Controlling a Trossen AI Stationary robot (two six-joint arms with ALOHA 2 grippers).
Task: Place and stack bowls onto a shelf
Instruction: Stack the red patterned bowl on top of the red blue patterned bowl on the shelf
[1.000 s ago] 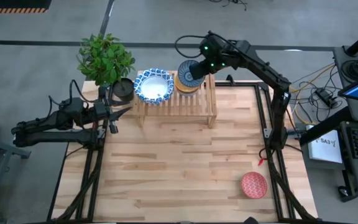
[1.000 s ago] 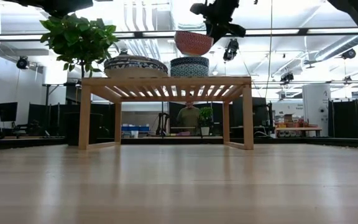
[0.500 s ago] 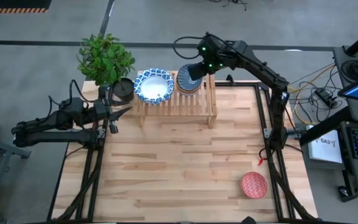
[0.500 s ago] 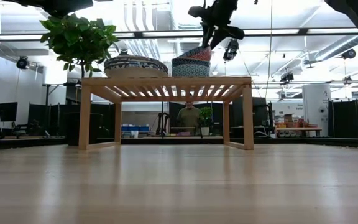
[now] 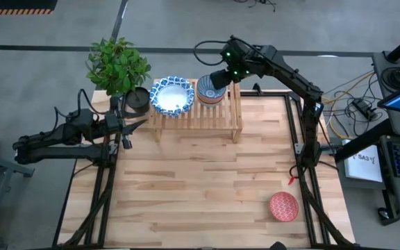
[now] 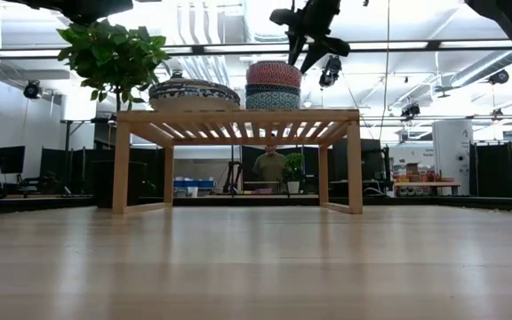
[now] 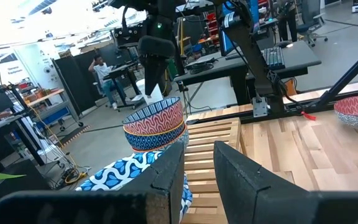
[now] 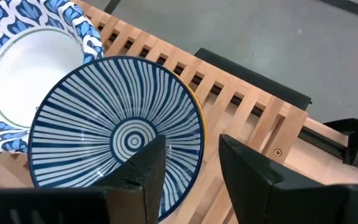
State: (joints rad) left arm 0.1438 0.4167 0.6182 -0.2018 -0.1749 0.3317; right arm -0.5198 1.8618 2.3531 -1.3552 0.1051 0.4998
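1. My left claw (image 5: 139, 123) hangs at the counter's (image 5: 200, 187) left edge, just beside the dark plant pot (image 5: 137, 100), fingers a little apart and gripping nothing. If that arm swings toward the shelf (image 5: 217, 119) without lifting, I judge it could clip the pot or the shelf's left leg.

2. The wide white bowls with blue rims (image 5: 171, 96) sit stacked on the shelf's left half, close to the small stack. A careless sideways pull of my right arm could nudge them.

3. The small bowls (image 6: 273, 85) are nested on the shelf's right half, the orange-red patterned one on top. My right claw (image 5: 220, 78) hovers just above that stack's rim, fingers spread and empty. Backing out low could make a finger catch the rim and tip or drag the stack toward the shelf edge. A straight rise looks safest.

4. The red bowl (image 5: 283, 206) lies alone near the counter's front right corner, well apart from the shelf. Fetching it means a long reach, and a poor grip could drop it.
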